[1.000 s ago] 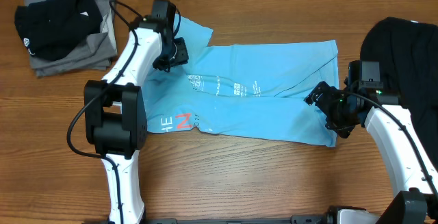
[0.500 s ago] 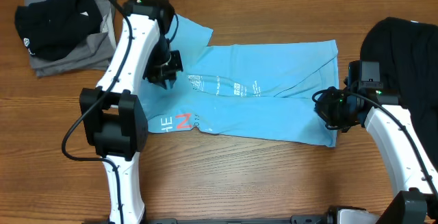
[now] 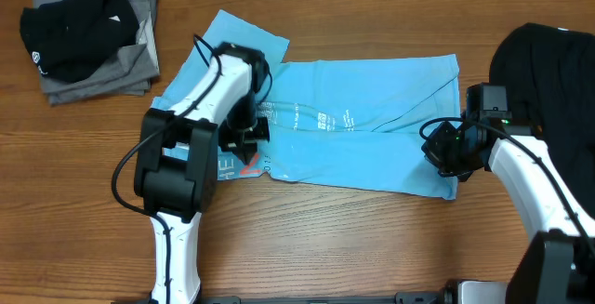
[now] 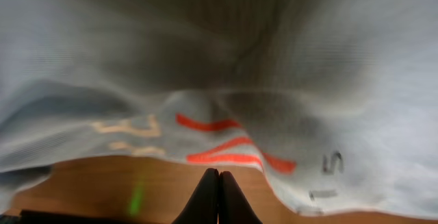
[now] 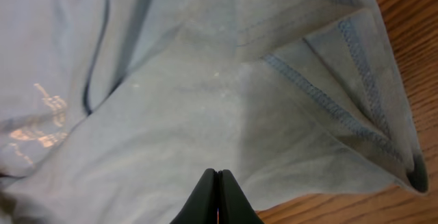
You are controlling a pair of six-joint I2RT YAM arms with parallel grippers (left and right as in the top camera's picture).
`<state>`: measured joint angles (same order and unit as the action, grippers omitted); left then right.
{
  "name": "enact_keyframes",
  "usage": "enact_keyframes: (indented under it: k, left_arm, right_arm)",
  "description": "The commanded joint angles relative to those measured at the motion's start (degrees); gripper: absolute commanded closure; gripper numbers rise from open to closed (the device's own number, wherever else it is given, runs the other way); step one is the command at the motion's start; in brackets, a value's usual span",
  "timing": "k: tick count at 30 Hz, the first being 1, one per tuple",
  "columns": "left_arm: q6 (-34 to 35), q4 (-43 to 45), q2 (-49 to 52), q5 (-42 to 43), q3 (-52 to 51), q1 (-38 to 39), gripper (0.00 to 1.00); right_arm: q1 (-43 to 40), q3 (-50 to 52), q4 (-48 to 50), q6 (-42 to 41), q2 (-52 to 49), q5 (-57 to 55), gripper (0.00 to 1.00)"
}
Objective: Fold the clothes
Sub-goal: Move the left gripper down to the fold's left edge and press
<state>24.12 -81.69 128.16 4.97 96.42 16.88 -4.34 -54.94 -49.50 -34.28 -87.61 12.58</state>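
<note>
A: Garment count?
B: Three lots. One blue shirt spread at the centre of the table. One black shirt at 3 o'clock. One pile at 10 o'clock, a black piece on grey.
A: Grippers?
B: Two. The left gripper is at the blue shirt's 8 o'clock, by the red lettering, fingers pressed together. The right gripper is at the 4 o'clock hem, also closed. Cannot tell if either pinches cloth.

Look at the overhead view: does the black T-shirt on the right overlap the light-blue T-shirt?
No, a strip of bare table shows between the black T-shirt and the light-blue T-shirt.
</note>
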Motion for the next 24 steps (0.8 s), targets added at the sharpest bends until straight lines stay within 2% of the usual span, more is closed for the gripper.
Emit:
enact_keyframes:
  k: [1, 10, 17, 24]
  left_arm:
    - [1.9, 1.7, -1.1, 0.5, -3.1, 0.1, 0.96]
    - [1.6, 4.4, -1.1, 0.3, -7.8, -0.5, 0.96]
    - [3.2, 4.7, -1.1, -3.5, -10.7, -0.5, 0.96]
    - [4.5, 4.0, -1.1, -3.5, -13.2, -1.1, 0.96]
  right_arm:
    - [0.2, 0.3, 0.3, 0.2, -2.3, -0.5, 0.96]
    - [0.2, 0.3, 0.1, -0.3, -7.1, -2.4, 0.96]
    - [0.2, 1.9, 1.1, -4.9, -11.7, -3.9, 0.96]
    - [0.1, 3.2, 1.2, -10.2, -12.4, -5.4, 0.96]
